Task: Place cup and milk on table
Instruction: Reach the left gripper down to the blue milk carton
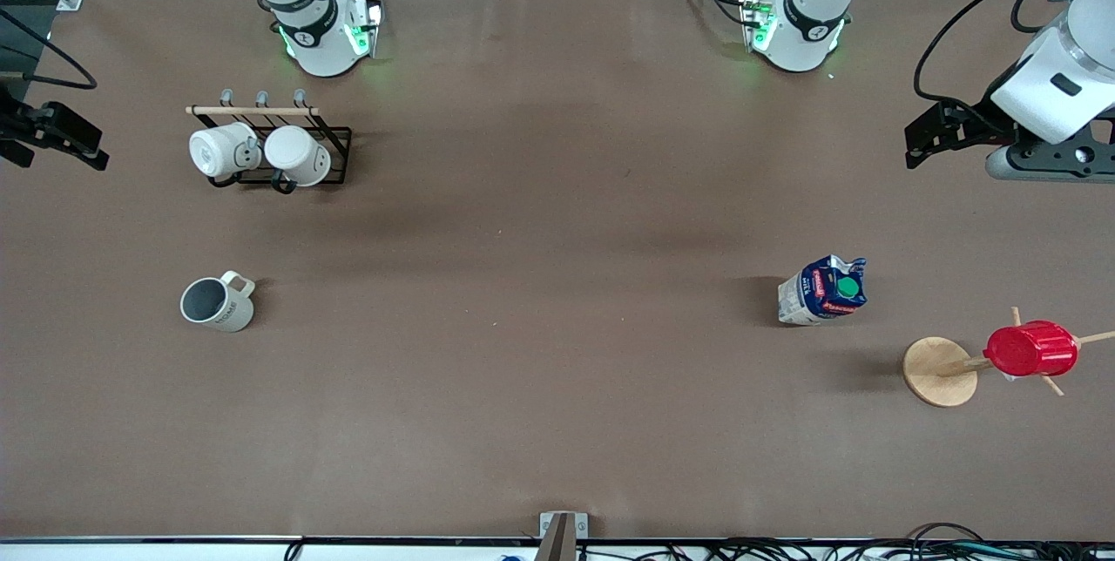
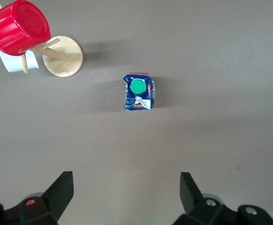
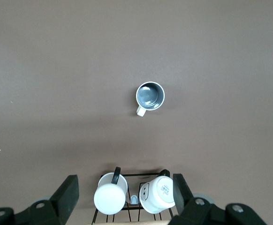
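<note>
Both hands, left hand (image 2: 125, 194) and right hand (image 3: 125, 194), hang wide open, empty, well apart from milk (image 2: 139, 91) and cup (image 3: 150, 96).

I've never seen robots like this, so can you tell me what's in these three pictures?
They are two robot arms at a big brown table. One picture looks down from high up; the other two come from cameras on the arms' wrists. The left gripper and the right gripper are pincers, both open, holding nothing, up in the air at the table's ends. A cup and a milk carton stand on the table. Two white mugs hang on a black rack, and a red cup sits on a wooden peg stand.
</note>
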Tool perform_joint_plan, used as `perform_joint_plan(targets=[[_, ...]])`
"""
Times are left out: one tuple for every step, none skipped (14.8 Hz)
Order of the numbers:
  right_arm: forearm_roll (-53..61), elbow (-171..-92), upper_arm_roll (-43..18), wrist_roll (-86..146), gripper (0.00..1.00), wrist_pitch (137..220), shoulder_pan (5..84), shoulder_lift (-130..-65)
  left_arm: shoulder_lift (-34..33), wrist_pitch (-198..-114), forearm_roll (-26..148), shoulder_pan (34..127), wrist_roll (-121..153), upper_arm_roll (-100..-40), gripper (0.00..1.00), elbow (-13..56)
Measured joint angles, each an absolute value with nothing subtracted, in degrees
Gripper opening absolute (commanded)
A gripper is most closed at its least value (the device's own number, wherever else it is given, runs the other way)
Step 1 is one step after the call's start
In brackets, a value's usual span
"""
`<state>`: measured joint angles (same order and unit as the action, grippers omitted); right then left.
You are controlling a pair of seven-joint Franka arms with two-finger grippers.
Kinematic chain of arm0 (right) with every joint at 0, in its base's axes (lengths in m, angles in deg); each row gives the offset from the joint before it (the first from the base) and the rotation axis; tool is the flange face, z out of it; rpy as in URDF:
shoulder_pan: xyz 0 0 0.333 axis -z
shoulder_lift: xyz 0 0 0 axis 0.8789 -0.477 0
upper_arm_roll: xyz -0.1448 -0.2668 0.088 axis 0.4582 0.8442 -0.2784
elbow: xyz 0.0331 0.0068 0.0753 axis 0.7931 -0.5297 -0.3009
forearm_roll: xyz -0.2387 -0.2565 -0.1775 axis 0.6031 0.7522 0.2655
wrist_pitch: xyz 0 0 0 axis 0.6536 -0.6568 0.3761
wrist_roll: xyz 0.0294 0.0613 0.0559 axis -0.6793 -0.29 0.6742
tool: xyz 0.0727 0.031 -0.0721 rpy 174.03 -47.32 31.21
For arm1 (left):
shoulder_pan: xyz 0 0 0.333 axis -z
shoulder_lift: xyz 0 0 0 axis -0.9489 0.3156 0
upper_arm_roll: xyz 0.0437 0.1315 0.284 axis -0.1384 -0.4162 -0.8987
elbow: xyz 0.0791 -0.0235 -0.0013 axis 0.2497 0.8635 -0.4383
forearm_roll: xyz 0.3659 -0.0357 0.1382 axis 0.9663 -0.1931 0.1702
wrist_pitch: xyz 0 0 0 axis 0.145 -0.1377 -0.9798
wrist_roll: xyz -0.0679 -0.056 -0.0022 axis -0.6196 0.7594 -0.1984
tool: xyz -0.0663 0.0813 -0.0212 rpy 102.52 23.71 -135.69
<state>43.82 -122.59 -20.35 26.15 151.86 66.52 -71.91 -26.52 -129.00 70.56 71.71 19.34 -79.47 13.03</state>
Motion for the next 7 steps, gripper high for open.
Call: perform_joint_plan(targets=[[43.8, -122.6, -20.3, 26.1, 0.89, 151.9, 66.5, -71.9, -26.3, -129.0, 70.6, 71.7, 19.3, -79.5, 1.00, 13.0], [43.8, -122.6, -20.3, 26.1, 0.89, 151.9, 66.5, -71.9, -26.1, -129.0, 70.6, 71.7, 19.3, -79.5, 1.00, 13.0], [43.8, -122.6, -20.4, 26.1, 0.89, 151.9, 66.5, -71.9, -26.0, -129.1, 70.7, 71.6, 19.3, -79.5, 1.00, 13.0], [43.8, -122.6, -20.4, 26.1, 0.89, 152.0, 66.5, -71.9, -26.0, -129.2, 70.8, 71.6, 19.3, -79.5, 1.00, 12.7], [43.8, -122.6, -20.4, 26.1, 0.89, 152.1, 66.5, -71.9, -25.9, -129.2, 70.8, 71.6, 19.3, -79.5, 1.00, 12.2], [43.8, -122.6, -20.4, 26.1, 0.89, 152.2, 66.5, -71.9, -25.8, -129.2, 70.8, 71.6, 19.3, -79.6, 1.00, 11.7], [43.8, -122.6, -20.4, 26.1, 0.89, 152.2, 66.5, -71.9, -25.5, -129.1, 70.8, 71.6, 19.3, -79.6, 1.00, 11.3]])
